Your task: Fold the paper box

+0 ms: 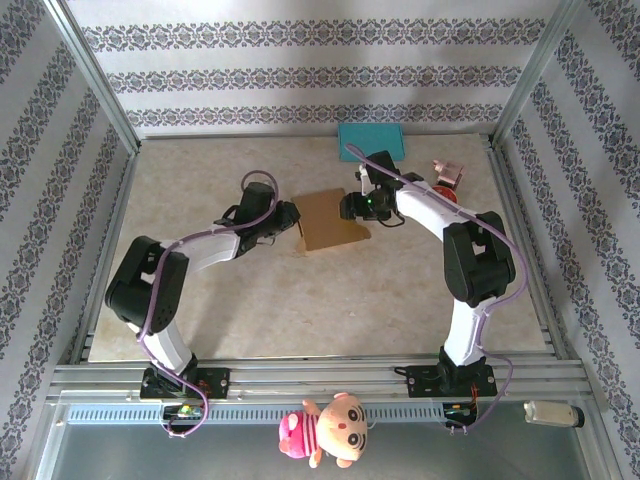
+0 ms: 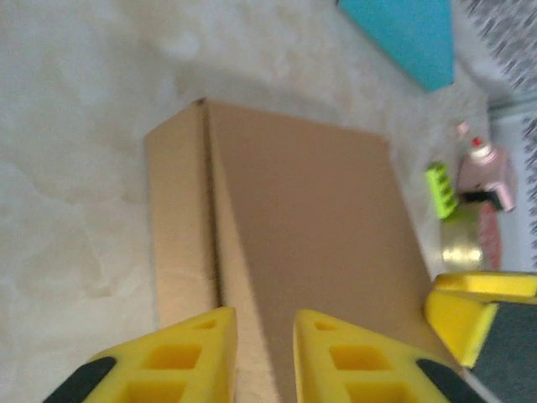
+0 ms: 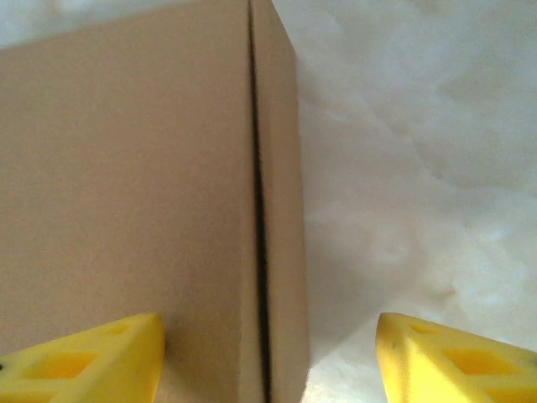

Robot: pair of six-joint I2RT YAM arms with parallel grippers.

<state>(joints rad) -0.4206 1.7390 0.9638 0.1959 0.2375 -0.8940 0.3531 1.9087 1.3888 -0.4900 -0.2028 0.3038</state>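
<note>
The brown paper box stands with its side walls up in the middle of the table. My left gripper is at its left edge. In the left wrist view the yellow fingers stand only a narrow gap apart over the paper box, with a raised fold ridge running between them; I cannot tell whether they touch it. My right gripper is at the box's right edge. Its jaws are partly open, one finger over the paper box and the other over bare table.
A teal pad lies behind the box at the back wall. A pink bottle stands at the back right beside a green piece. A plush doll hangs on the front rail. Metal frame posts border the table.
</note>
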